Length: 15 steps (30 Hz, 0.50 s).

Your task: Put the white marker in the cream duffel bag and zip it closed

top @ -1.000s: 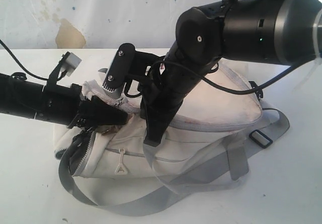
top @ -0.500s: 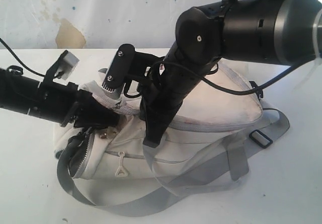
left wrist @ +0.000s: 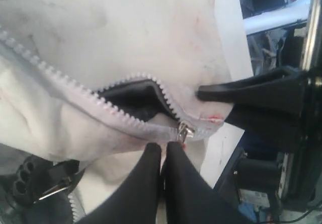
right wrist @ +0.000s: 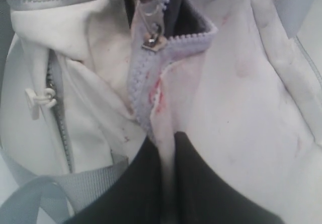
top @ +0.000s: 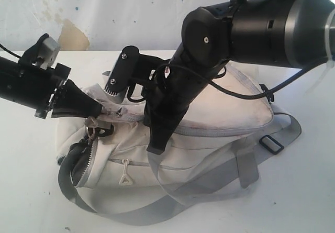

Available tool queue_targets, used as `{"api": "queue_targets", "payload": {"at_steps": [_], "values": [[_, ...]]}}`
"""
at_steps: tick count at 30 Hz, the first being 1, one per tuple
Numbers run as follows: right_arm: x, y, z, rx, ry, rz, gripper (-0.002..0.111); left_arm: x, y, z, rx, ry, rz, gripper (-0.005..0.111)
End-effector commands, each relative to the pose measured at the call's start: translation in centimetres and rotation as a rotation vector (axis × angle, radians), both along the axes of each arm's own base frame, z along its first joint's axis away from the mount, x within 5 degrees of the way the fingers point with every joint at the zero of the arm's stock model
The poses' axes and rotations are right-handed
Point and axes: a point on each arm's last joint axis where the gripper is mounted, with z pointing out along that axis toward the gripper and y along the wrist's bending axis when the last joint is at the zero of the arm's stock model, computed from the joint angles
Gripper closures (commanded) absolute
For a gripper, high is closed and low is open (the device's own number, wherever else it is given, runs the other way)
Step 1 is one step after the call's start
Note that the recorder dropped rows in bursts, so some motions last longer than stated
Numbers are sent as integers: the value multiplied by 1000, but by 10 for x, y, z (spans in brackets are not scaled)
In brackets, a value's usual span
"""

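The left gripper [left wrist: 163, 148] is seen closed beside the zipper slider [left wrist: 184, 132] (grip unclear). Fabric of the cream duffel bag [right wrist: 241, 108] is pinched in the right gripper [right wrist: 167, 142].

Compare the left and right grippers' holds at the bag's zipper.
Right gripper has its jaws pinched on a fold of the cream duffel bag; left gripper is shut beside the zipper slider, nothing clearly held. Left arm lies nearly level, right slopes steeply down. Both are shut.

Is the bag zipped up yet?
Not yet. Done, maybe: the white marker isn't in sight, perhaps inside. In hand: the right gripper pinches the cream duffel bag, the left gripper nothing clearly. To do: the zipper gapes, dark lining showing; pull it shut.
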Motion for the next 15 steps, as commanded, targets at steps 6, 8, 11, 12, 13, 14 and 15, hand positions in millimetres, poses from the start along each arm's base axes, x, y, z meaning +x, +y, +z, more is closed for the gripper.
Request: {"api": "queue_targets", "payload": {"at_steps": [6, 8, 11, 12, 13, 14, 15], "values": [[2, -6, -1, -37, -4, -5, 108, 11, 24, 9, -70, 50, 158, 107], [2, -6, -1, -39, -5, -4, 108, 12, 26, 9, -85, 53, 175, 107], [2, -6, -1, -39, -5, -4, 108, 12, 25, 9, -84, 23, 159, 107], [2, -6, -1, -39, -5, -4, 108, 12, 25, 8, -70, -23, 126, 107], [2, -6, -1, -39, -5, -4, 108, 10, 22, 7, -47, -74, 74, 107], [2, -6, -1, -39, -5, -4, 108, 8, 19, 5, -17, -124, 14, 107], [2, -6, 0, -37, -7, -4, 108, 5, 17, 2, 10, -159, -37, 107]]}}
